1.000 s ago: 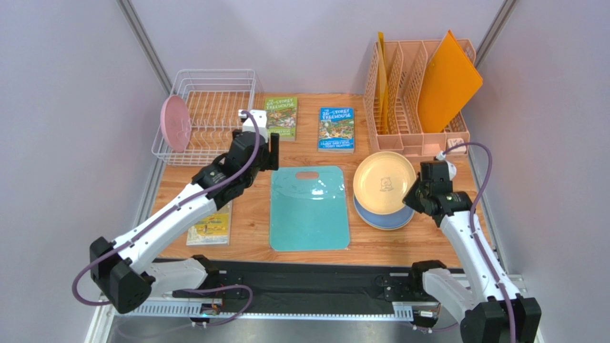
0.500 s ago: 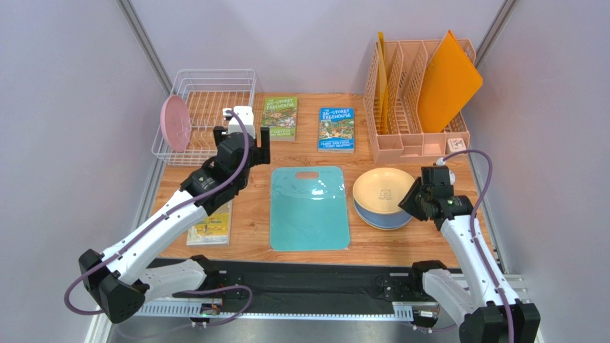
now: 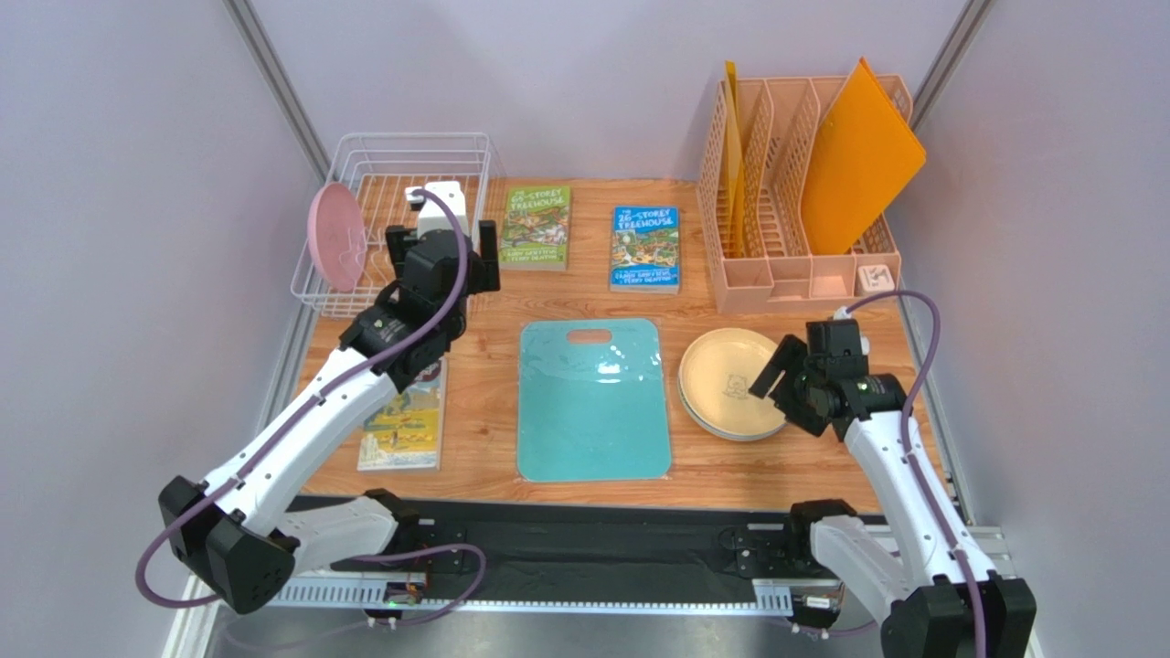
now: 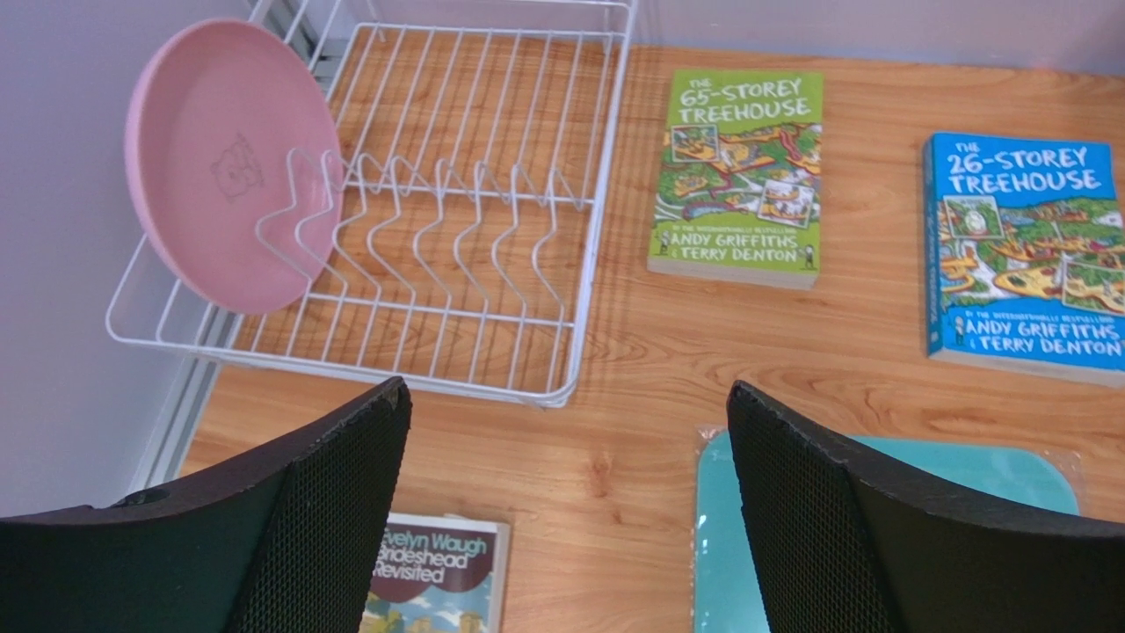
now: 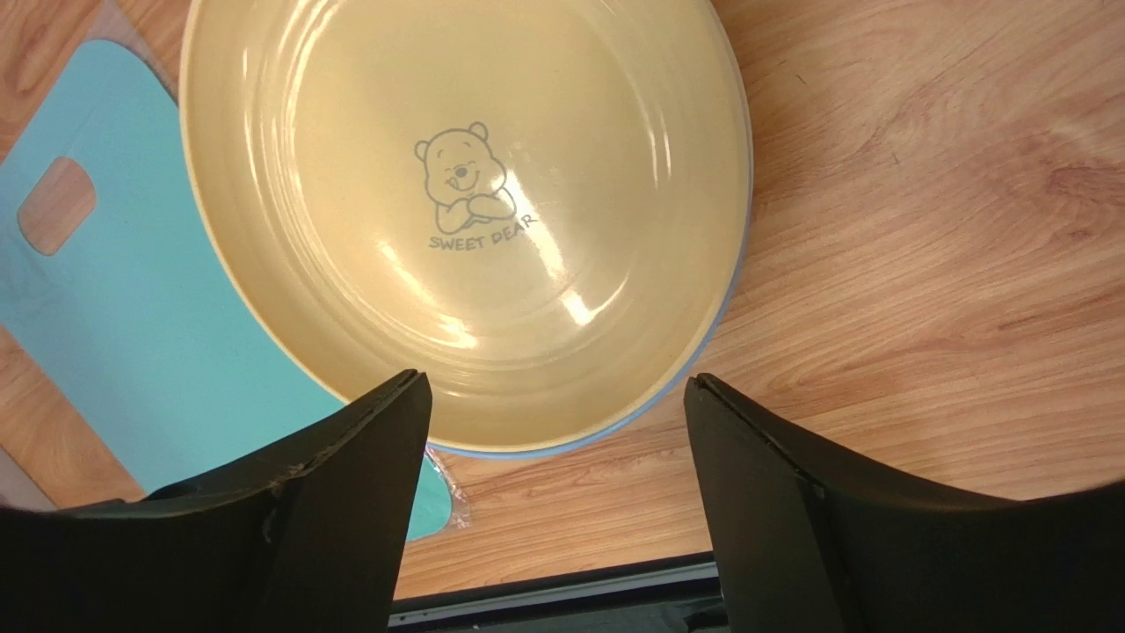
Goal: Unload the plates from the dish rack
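Between lilac walls point(image 3: 577, 82), a wooden table point(image 3: 481, 411) carries plates point(image 3: 735, 384).

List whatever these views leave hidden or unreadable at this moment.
- Blue round plate: right wrist view shows only a rim sliver; the pale yellow round plate stacked on it covers the rest.
- Paperback book by the left arm: top view, partly under the arm; left wrist view, cut by the bottom edge, title incomplete.
- Small white item in the peach plastic organizer: top view, too small to identify.
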Robot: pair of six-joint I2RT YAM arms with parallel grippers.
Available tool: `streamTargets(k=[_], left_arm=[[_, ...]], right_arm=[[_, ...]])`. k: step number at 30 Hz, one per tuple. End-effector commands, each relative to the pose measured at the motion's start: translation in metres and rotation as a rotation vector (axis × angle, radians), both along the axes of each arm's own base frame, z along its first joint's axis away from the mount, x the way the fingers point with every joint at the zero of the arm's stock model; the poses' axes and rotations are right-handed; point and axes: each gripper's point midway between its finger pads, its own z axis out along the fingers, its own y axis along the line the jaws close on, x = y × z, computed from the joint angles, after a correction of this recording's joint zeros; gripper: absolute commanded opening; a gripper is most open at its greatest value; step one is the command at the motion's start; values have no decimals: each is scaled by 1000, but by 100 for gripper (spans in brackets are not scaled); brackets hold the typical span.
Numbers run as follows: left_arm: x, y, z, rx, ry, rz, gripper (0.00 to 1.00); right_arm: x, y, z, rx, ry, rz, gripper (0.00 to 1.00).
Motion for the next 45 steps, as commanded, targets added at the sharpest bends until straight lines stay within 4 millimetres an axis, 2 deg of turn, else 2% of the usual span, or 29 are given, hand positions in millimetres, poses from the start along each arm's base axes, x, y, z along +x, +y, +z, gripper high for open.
streamTargets(k=[1,4,6,8,9,11,12,14,15,18,20,21,22,25,26,32,35,43,45], left_arm=[[4,21,27,-32,-56,43,95],[9,38,28,-26,-58,89,95],[14,58,30,-13,-60,152,96],[22,69,27,-20,-57,171,95],[28,88,22,-14,-48,226,95],[35,106,19,-10,-50,279,93],[38,123,17,3,-46,326,92],[50,137,12,18,-45,359,89],[52,151,12,45,-42,389,87],[70,176,3,102,-32,462,86],[77,192,6,121,-49,506,84],[85,198,1,161,-32,510,84],[91,204,4,169,-48,524,83],[98,230,-5,197,0,606,82],[99,238,-6,196,4,620,82],[123,257,-26,219,52,618,81],[138,265,-42,205,86,608,80],[157,275,-79,181,173,558,75],[158,276,-88,183,199,552,68]], right_arm=[[1,-8,10,-23,-39,-54,78],[4,-16,22,-51,-88,-81,79],[5,-17,32,-60,-128,-76,80],[11,-16,40,-64,-164,-47,80],[13,-15,41,-66,-168,-42,80],[21,-12,44,-61,-187,-18,80],[25,-11,41,-60,-169,-9,80],[32,-5,38,-44,-164,17,80],[35,-4,33,-45,-141,24,80],[46,2,27,-26,-138,47,79],[55,2,19,-28,-126,56,79],[58,3,18,-30,-120,57,79],[61,9,12,-5,-102,81,79],[70,12,5,3,-94,93,79],[73,14,-4,8,-65,98,79],[90,24,-32,44,8,132,77],[96,28,-39,59,27,146,75],[100,25,-31,38,-6,156,75],[100,21,-25,18,-17,142,75]])
